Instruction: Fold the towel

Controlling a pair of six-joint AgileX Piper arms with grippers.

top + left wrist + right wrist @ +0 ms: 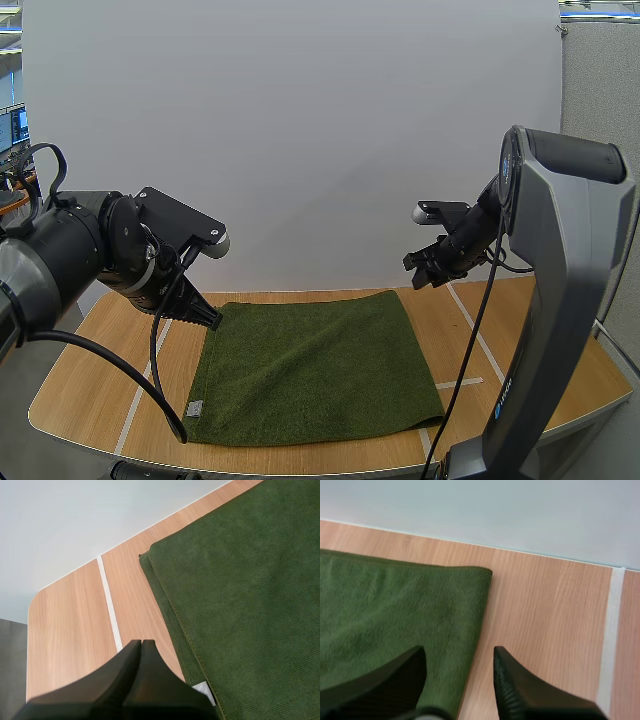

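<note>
Hanging just off the towel's (315, 365) far-left corner, the left pincer (210, 318) is pressed together and should part before dropping onto that corner. The towel lies flat mid-desk (90, 390), its longer side seemingly running left to right, its label (194, 407) at its near-left corner. Above its far-right corner the right pincer (425, 272) stands apart; pinching both far corners evenly and drawing them squarely to the near edge looks best.
</note>
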